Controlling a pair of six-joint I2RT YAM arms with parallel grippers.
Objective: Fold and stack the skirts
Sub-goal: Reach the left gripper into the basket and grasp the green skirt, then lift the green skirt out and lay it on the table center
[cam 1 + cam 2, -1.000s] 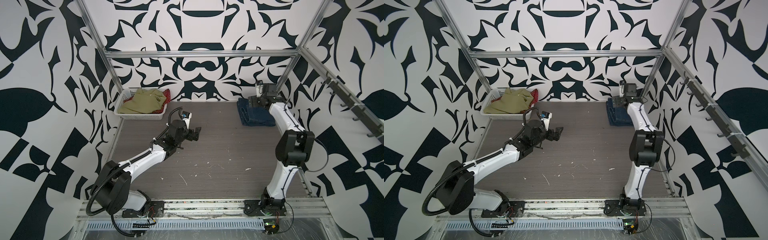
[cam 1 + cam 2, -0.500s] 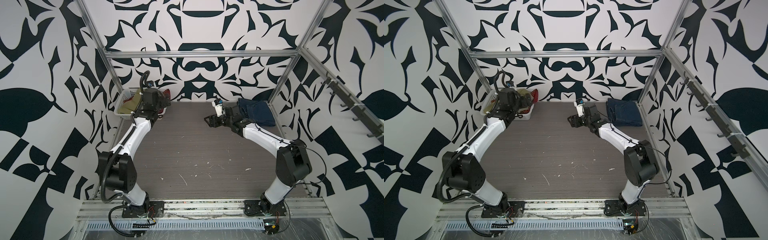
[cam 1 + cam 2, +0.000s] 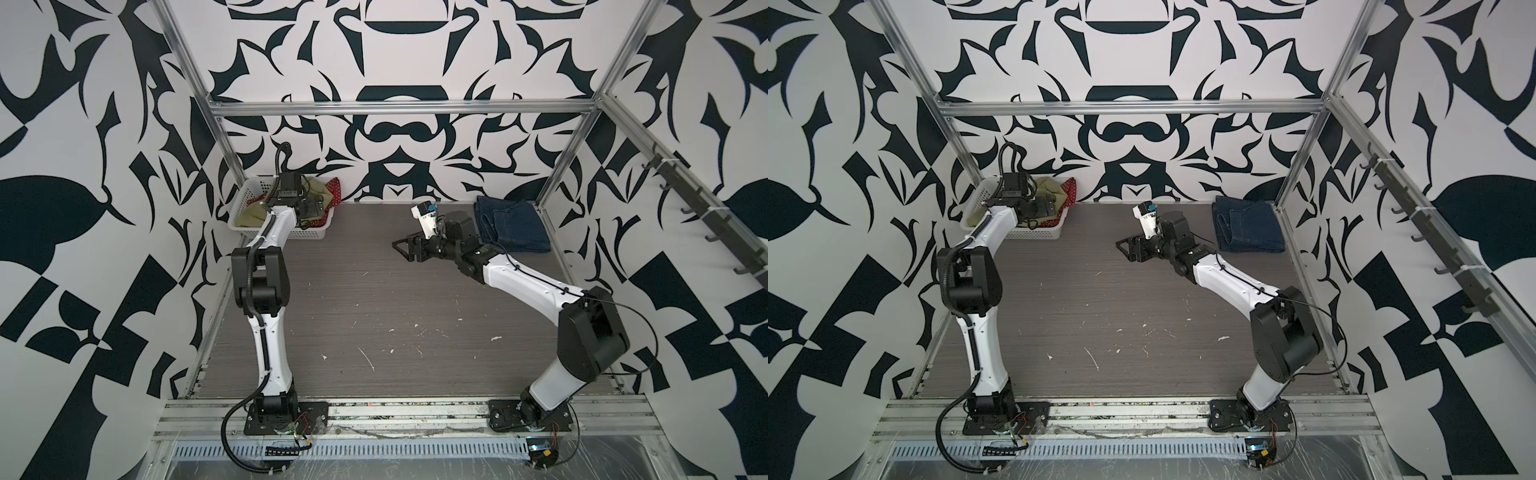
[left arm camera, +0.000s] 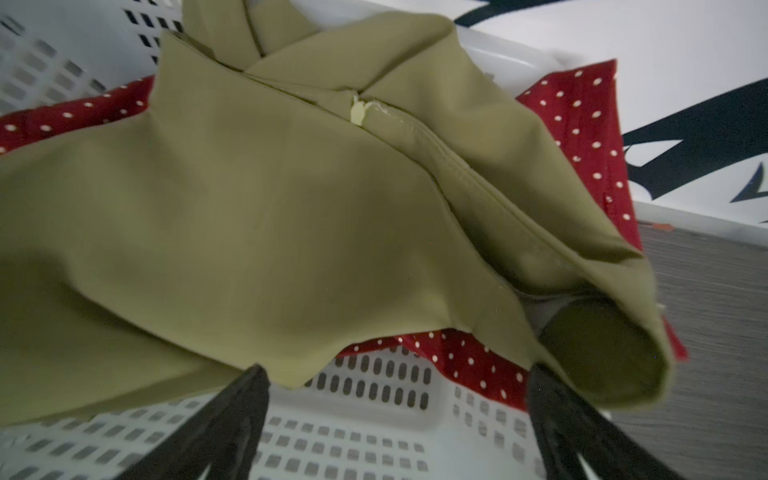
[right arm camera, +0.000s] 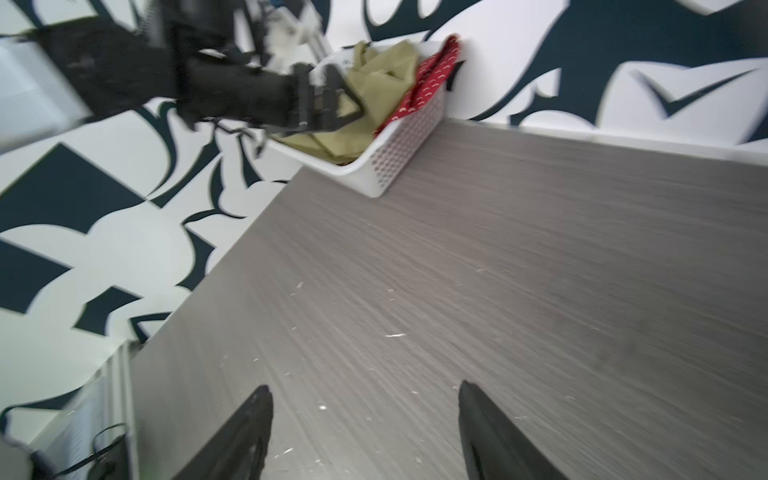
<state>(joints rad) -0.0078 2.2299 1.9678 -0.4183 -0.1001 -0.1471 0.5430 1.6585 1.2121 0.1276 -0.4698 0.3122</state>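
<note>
**Left arm poised over the basket, olive skirt just ahead**

Midway across the grey wood-grain surface [image 3: 374, 316], the right fingers [image 5: 253, 419] hang spread and empty, well apart from any cloth. At the far left, the left fingers [image 4: 245, 403] are released wide over the white perforated plastic basket [image 3: 311, 234]. The crumpled olive-green cloth skirt [image 4: 257, 216] lies directly ahead of their tips, ungripped, with no clear long axis. It lies atop the red white-dotted skirt [image 4: 582, 120]. The folded dark blue denim skirt [image 3: 515, 226] rests in the far right corner. The left arm is plainly nearer for the pick.
</note>
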